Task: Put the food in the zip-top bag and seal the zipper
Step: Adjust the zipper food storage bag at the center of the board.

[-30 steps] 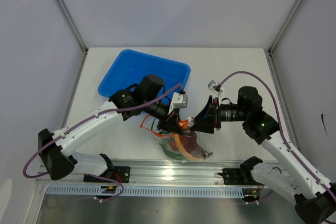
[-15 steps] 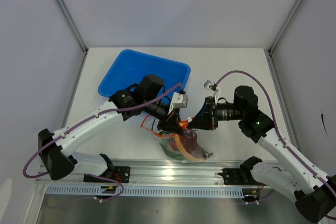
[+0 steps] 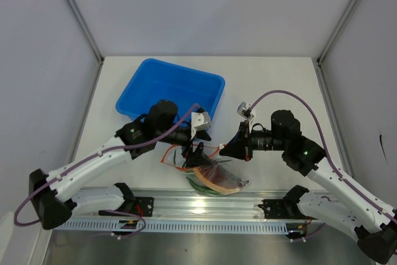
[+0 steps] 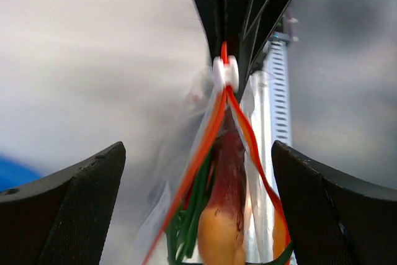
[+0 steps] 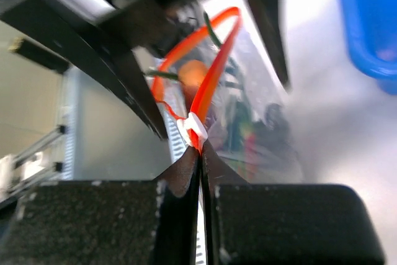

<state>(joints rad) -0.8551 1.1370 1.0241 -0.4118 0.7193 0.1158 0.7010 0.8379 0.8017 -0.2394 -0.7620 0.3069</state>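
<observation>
- Presently, at far left, blue tray [image 3: 169, 84] lying behind the left arm, well apart from the bag; judged to play no part in the work that is left.
- On the left gripper [image 3: 195, 153], jaws spread wide with nothing held; in the wrist view, fingers [image 4: 68, 209] standing either side of the bag mouth without touching it.
- Between the two grippers, zip-top bag [image 3: 214, 177] hanging from the right one over the table [image 3: 279, 85] near its front edge, mouth turned up toward the fingertips.
- Inside the bag, food [image 4: 226, 175] visible through the plastic: green pods [image 4: 186, 228] and the purple-red and orange slice [image 4: 222, 228]. Smaller pieces not told apart in these views. Loading step judged complete as far as can be seen.
- Along the bag mouth, zipper [image 4: 205, 138] showing as two orange-red strands that part below the white tip [image 5: 193, 130] and gape into an open loop. Sealing step judged not done.
- On the right gripper [image 3: 224, 149], jaws fully closed and pinching the zipper right at the white tip.
- Left to do, by judgement: bring both strands together along the full length of the mouth, with the bag steadied at the opposite end while the tip is drawn across.
</observation>
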